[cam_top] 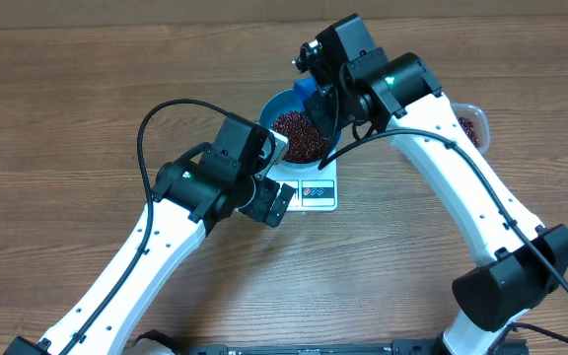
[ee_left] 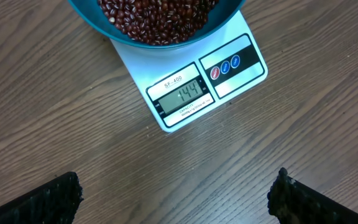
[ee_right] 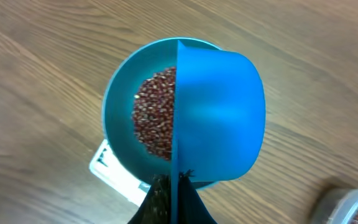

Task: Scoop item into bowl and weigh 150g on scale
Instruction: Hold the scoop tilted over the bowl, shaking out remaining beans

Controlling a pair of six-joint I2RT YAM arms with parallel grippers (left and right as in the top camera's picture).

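Blue scoop (ee_right: 219, 115) overhangs rim of bowl (ee_right: 115, 106) on scale (ee_left: 188, 93)

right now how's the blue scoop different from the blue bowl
The bowl sits on the scale; the scoop is held above it in the shut right gripper. The bowl is upright and holds a heap of beans; the scoop is tipped on its side, its inside hidden. The scoop is the smaller. Both are blue.
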